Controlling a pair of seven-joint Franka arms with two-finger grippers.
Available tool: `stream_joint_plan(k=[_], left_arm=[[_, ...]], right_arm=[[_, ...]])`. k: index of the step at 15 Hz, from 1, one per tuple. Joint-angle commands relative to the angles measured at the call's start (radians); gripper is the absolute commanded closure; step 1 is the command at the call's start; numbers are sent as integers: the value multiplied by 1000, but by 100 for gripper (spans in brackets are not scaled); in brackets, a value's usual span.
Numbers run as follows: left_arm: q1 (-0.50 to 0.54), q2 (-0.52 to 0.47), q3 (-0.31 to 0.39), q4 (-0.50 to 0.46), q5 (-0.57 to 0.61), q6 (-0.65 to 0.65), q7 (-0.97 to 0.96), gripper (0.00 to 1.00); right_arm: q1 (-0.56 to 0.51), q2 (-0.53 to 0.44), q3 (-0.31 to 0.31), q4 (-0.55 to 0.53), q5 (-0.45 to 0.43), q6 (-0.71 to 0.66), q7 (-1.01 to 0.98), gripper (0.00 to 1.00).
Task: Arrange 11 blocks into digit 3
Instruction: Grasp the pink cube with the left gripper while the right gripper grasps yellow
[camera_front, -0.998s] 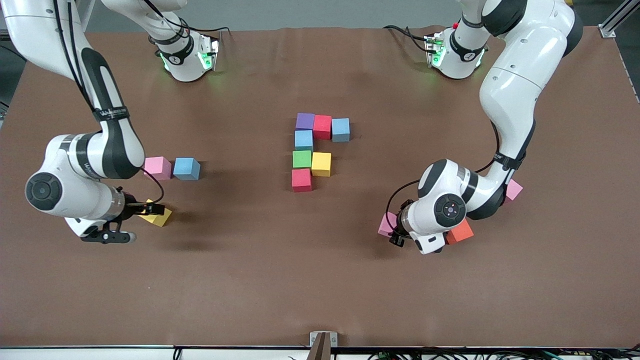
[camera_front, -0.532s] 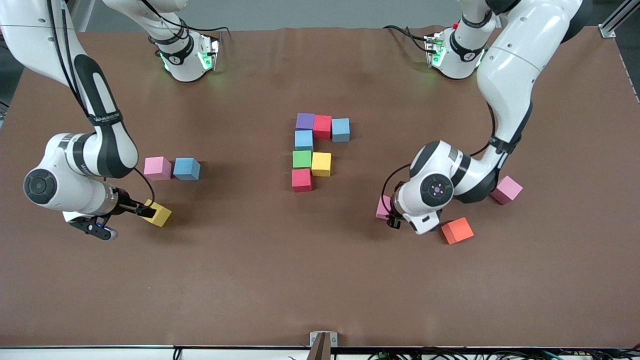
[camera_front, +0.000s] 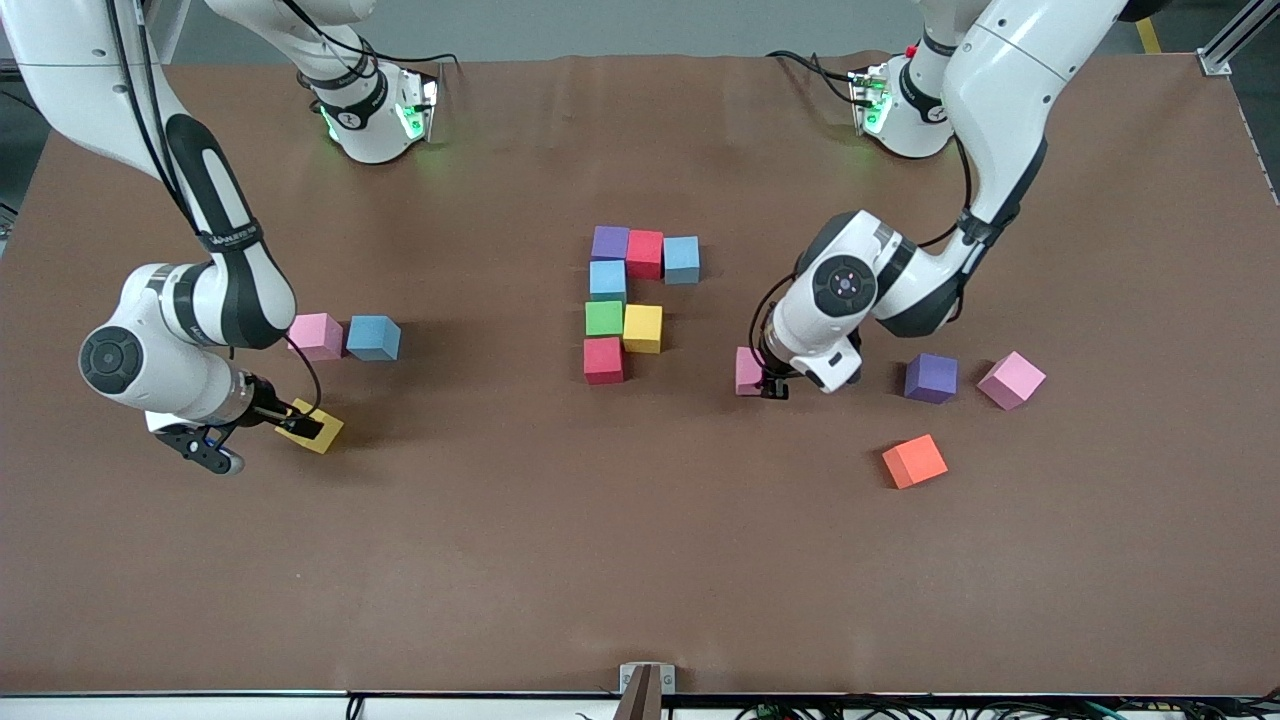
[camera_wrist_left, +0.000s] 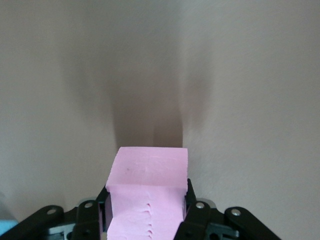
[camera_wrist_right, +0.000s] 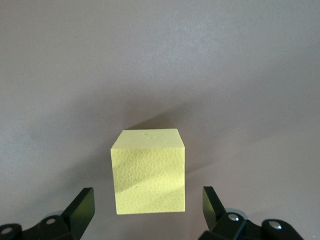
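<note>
Seven blocks form a partial figure mid-table: purple (camera_front: 610, 242), red (camera_front: 645, 253) and blue (camera_front: 681, 259) in a row, then blue (camera_front: 607, 280), green (camera_front: 604, 318), yellow (camera_front: 643, 328) and red (camera_front: 603, 360). My left gripper (camera_front: 762, 382) (camera_wrist_left: 147, 202) is shut on a pink block (camera_front: 746, 370) (camera_wrist_left: 148, 172), over the table between the figure and a loose purple block (camera_front: 931, 378). My right gripper (camera_front: 300, 421) (camera_wrist_right: 148, 206) is open, low at a loose yellow block (camera_front: 316, 430) (camera_wrist_right: 148, 171). That block sits on the table below the fingers.
A pink block (camera_front: 316, 336) and a blue block (camera_front: 374, 338) lie side by side toward the right arm's end, farther from the camera than the loose yellow one. Toward the left arm's end lie another pink block (camera_front: 1011, 380) and an orange block (camera_front: 914, 461).
My left arm has carried the pink block away from the orange block toward the figure, uncovering the purple block. My right gripper has shifted slightly at the yellow block and stays open.
</note>
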Motion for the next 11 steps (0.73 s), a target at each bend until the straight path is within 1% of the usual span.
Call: stream_joint_plan(k=[1, 3, 5, 7, 11], left_arm=[[-32, -36, -8, -71, 18, 85, -176, 82], [-78, -29, -6, -63, 23, 87, -199, 82], [-97, -19, -8, -48, 23, 87, -205, 82], [-136, -4, -8, -23, 23, 87, -233, 82], [-172, 22, -6, 9, 35, 85, -227, 82]], right_arm=[[-6, 7, 10, -31, -20, 53, 17, 4], [-9, 16, 10, -25, -22, 63, 14, 4], [-6, 31, 8, -23, -22, 67, 14, 4], [-5, 44, 7, -20, -23, 69, 14, 4], [-9, 70, 7, 1, -41, 87, 14, 5]])
